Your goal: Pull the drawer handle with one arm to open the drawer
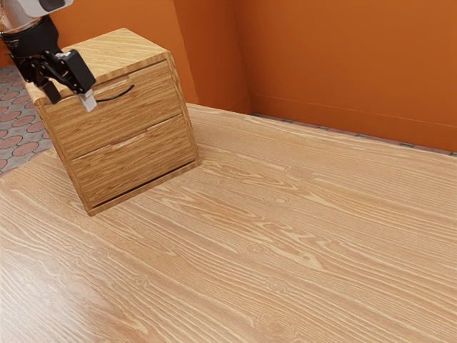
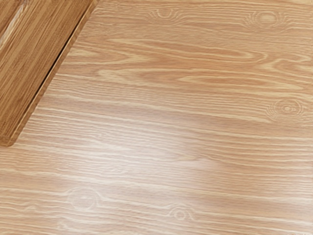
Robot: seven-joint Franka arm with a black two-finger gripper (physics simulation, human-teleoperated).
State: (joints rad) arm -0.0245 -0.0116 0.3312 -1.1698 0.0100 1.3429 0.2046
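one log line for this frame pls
gripper at end of handle, exterior view's left | top drawer shut | cabinet on table

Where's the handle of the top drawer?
In the exterior view, the thin dark handle sits on the top drawer of the wooden cabinet at upper left, just beside the pincer.

- Table: light wood with bold wavy grain, smooth, softly glossy (a pale glare patch lies on it in the wrist view).
- Cabinet: fine-striped, bamboo-like wood, matt.
- Handle: thin, dark, wire-like.
- Wall: plain orange, matt.
- Floor: patterned reddish tiles.
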